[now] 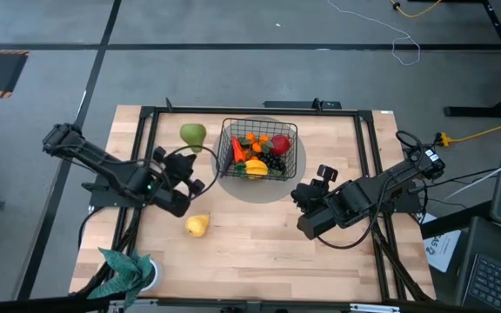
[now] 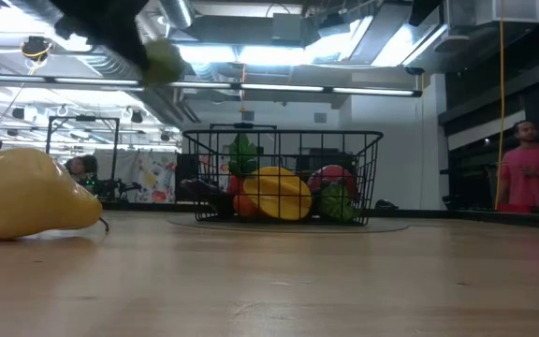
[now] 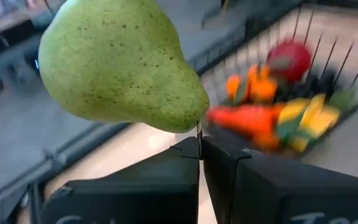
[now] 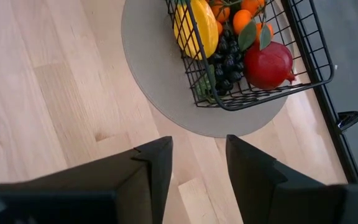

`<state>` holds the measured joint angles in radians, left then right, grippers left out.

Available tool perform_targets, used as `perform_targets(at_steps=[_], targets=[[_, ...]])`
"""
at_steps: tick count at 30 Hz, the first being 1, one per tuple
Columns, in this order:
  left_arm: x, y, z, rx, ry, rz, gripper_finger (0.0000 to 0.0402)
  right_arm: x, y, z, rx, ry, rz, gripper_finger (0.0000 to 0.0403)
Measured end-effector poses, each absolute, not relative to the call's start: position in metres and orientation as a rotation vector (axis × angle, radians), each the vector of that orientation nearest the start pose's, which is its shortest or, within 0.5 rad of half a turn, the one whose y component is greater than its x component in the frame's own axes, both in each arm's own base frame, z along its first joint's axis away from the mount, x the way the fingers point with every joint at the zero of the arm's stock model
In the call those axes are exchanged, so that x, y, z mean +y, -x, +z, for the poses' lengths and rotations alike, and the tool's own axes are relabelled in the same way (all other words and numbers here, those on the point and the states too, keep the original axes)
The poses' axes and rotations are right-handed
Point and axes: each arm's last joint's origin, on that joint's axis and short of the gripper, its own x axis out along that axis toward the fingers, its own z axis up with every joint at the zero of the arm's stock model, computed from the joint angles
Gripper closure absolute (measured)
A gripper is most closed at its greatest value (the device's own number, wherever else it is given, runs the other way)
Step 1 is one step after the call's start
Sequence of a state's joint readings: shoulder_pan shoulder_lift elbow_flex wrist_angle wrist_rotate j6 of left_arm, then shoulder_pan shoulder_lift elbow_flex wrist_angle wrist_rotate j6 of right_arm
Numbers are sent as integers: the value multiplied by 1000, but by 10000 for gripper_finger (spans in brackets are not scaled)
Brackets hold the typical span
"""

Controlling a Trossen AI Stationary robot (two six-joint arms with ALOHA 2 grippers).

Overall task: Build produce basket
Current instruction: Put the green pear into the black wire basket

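The left gripper (image 3: 199, 149) is closed tight on the stem of the green pear (image 1: 193, 134), holding it in the air at about 9 o'clock from the basket (image 1: 292, 132), just beside its rim. The basket sits on a round grey mat (image 4: 148, 68) toward 12 o'clock on the table (image 1: 259, 239), holding oranges, a carrot, a red fruit (image 4: 268, 65) and grapes. The yellow pear (image 1: 197, 225) lies on the table at 7 o'clock from the basket; the right gripper (image 4: 197, 165) hangs partly open and empty at 4 o'clock from it.

teal plant (image 1: 127, 266), grey mat (image 4: 166, 93)
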<state>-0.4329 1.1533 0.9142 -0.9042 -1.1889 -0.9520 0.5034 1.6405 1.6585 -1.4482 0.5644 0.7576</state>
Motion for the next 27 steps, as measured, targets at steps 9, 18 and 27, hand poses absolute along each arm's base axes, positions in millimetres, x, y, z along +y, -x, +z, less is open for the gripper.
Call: perform_targets(at_steps=[9,18,27], targets=[[-73,-214,283,302,-102,889,401,129,-266,340,1096,66,-489,264],[-75,-225,286,344,-162,811,401,129,-266,340,1092,62,-488,264],[-67,-236,284,349,-130,813,401,129,-267,340,1088,63,-486,264]])
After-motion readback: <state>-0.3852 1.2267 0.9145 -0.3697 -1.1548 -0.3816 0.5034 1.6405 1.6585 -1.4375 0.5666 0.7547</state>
